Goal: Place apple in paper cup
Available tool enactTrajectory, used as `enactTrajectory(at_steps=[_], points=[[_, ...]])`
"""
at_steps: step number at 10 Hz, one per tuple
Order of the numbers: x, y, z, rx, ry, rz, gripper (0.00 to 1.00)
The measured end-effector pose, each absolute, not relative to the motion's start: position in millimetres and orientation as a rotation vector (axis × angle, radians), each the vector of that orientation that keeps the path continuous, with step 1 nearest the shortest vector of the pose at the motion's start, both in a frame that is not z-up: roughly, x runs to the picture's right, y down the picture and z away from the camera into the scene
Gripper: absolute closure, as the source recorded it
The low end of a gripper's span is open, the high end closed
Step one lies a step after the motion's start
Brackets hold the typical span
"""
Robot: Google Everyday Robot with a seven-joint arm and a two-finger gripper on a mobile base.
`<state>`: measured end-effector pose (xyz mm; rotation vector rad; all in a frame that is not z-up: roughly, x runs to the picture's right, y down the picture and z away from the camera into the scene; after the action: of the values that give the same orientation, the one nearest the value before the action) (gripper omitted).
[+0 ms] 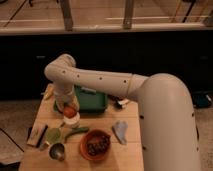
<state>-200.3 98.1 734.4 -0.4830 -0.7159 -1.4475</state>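
**One apple is above the cup mouth**

One white arm (115,85) reaches across our view from the right and bends down over the left part of the table (127,152). We see the gripper (65,102) low over the paper cup (71,120), just in front of the green tray (91,100). We cannot tell how its fingers stand, since the wrist hides them. We see the apple (69,111) above the cup's mouth, right under the gripper, and cannot tell whether the gripper touches it. A green vegetable (76,132) lies just in front of the cup. Near it stand a green cup (53,134) and a metal cup (57,151). We see an orange bowl (95,145) with dark contents to the right, and a pale blue cloth (120,131) beside that.
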Motion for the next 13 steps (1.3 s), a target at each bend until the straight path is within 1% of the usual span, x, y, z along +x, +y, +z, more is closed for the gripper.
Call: enactTrajectory(at_steps=[1, 2, 3, 4, 5, 6, 13], points=[[-199.4, 98.2, 734.9, -0.485, -0.716, -1.451, 0.71], [-198.9, 98.4, 735.0, -0.486, -0.715, -1.455, 0.59], [-198.5, 98.5, 734.9, -0.486, -0.715, -1.457, 0.52], [-196.7, 98.2, 735.7, -0.488, -0.713, -1.459, 0.39], [-195.2, 98.3, 737.8, -0.491, -0.713, -1.462, 0.23], [-194.8, 98.6, 738.5, -0.491, -0.715, -1.463, 0.2], [-195.2, 99.5, 737.5, -0.48, -0.719, -1.473, 0.2]])
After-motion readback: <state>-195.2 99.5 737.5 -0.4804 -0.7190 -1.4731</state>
